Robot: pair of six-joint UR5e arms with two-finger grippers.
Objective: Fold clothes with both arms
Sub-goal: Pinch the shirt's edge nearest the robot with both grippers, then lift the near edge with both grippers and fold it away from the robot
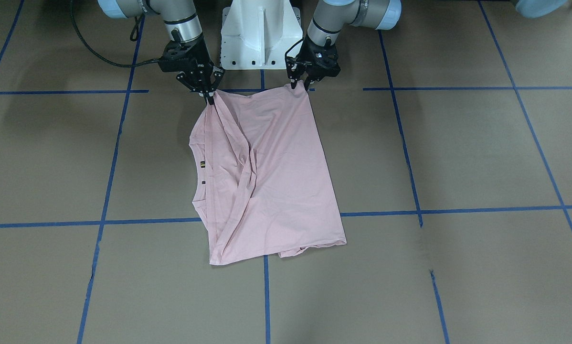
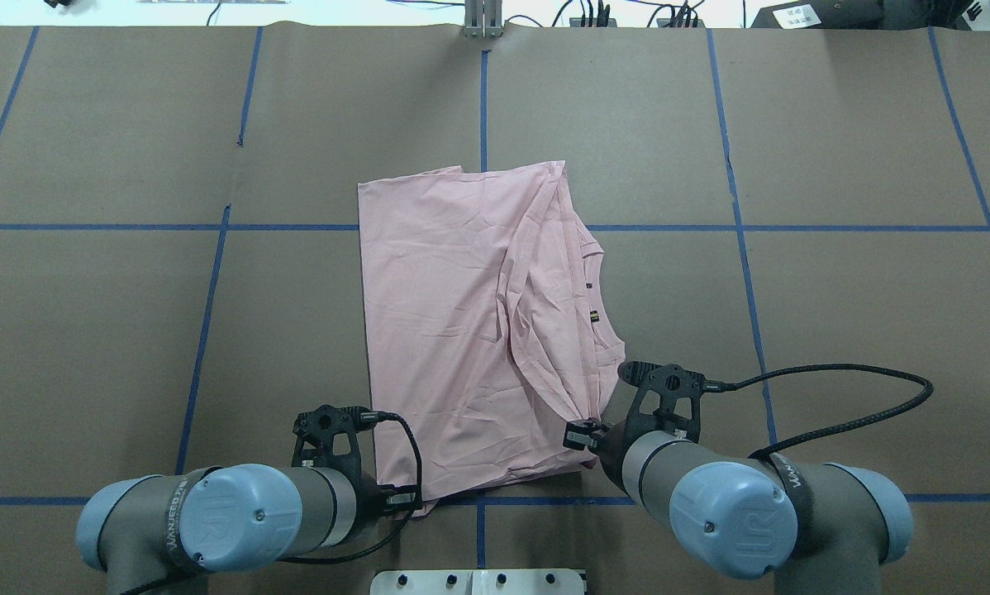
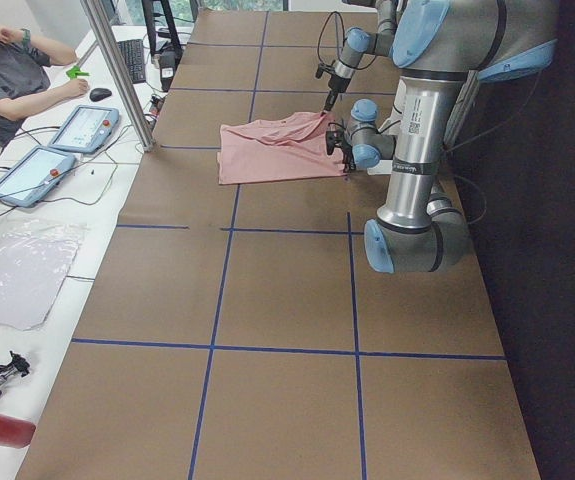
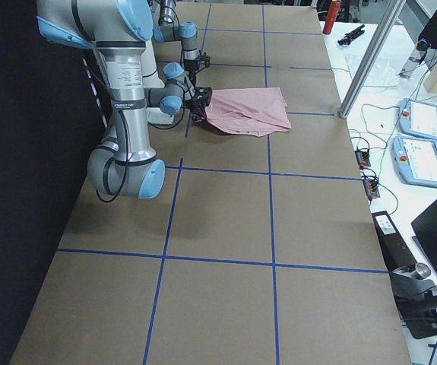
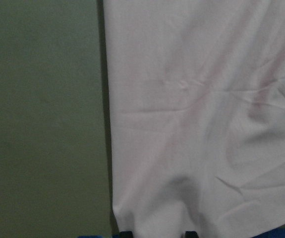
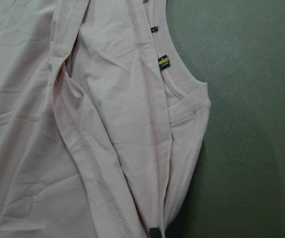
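We see the pink T-shirt [image 1: 271, 177] lying folded on the brown bench [image 1: 458, 153], in the middle, just in front of the white pedestal [image 1: 259, 33]. Its collar [image 1: 199, 152] points to the robot's right side. The edge nearest to the robot is held at the right corner only. The left fingers [image 1: 293, 81] are closing around one corner. The right fingers [image 1: 208, 95] are pressed on the other, where the cloth gathers in long folds.
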